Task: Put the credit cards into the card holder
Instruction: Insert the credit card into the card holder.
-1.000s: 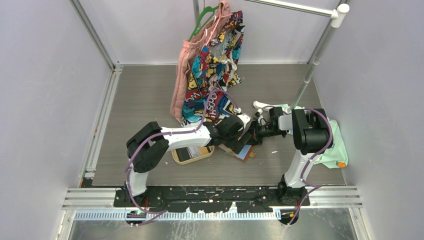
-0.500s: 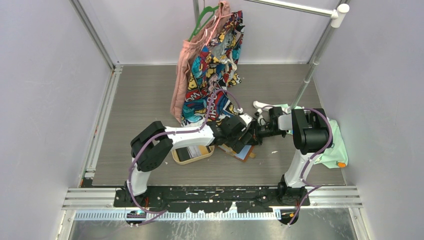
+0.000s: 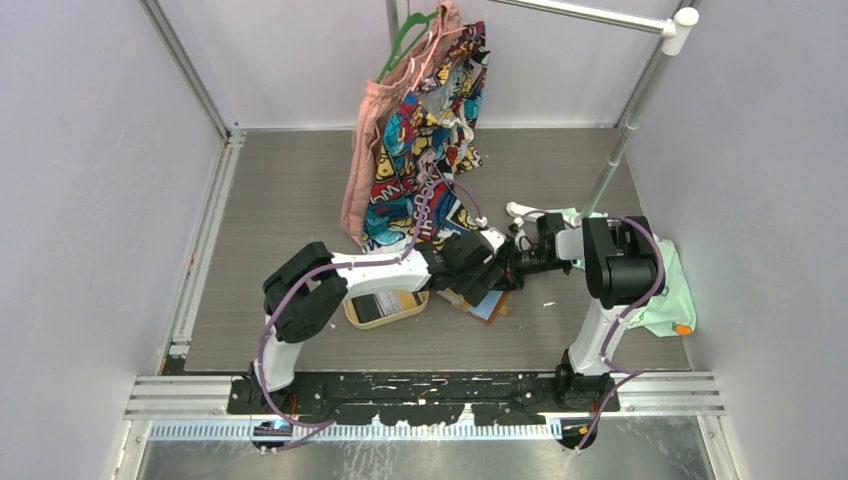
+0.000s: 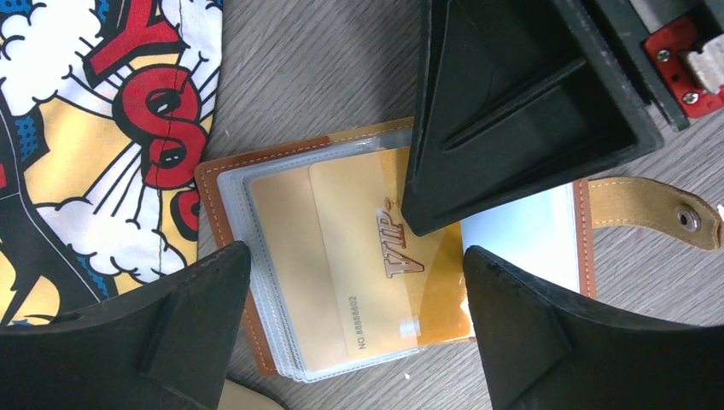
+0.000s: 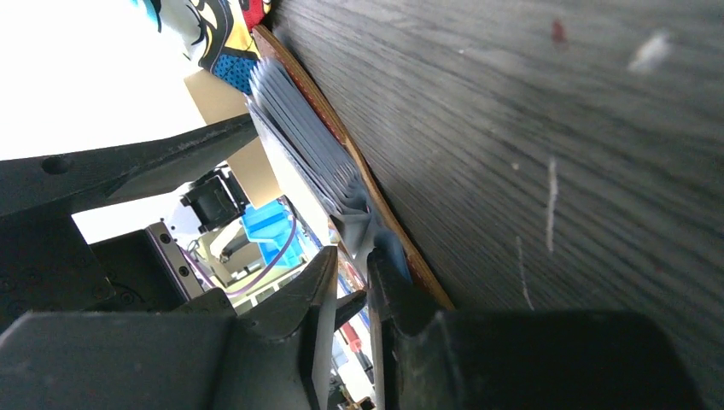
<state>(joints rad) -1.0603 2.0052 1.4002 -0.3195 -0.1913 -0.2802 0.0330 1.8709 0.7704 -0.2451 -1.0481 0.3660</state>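
Work surface: a table [image 3: 290, 190] of grey wood-grain laminate, filling the centre of the top external view; enclosure: plain pale lilac-white walls at the left [image 3: 90, 200], the back [image 3: 290, 60] and the right [image 3: 770, 150] of the frame; aluminium rail [image 3: 205, 230] along the table's left edge; slanted metal pole [image 3: 620, 140] at upper right, joined to a horizontal bar with a white end cap [image 3: 685, 25]; garments [image 3: 425, 130], pink and comic-print, on a green hanger [image 3: 400, 45] at upper centre, their hems reaching the table; mint-green cloth [image 3: 672, 295] at right; black mounting plate [image 3: 420, 390] along the bottom; lighting even and diffuse.
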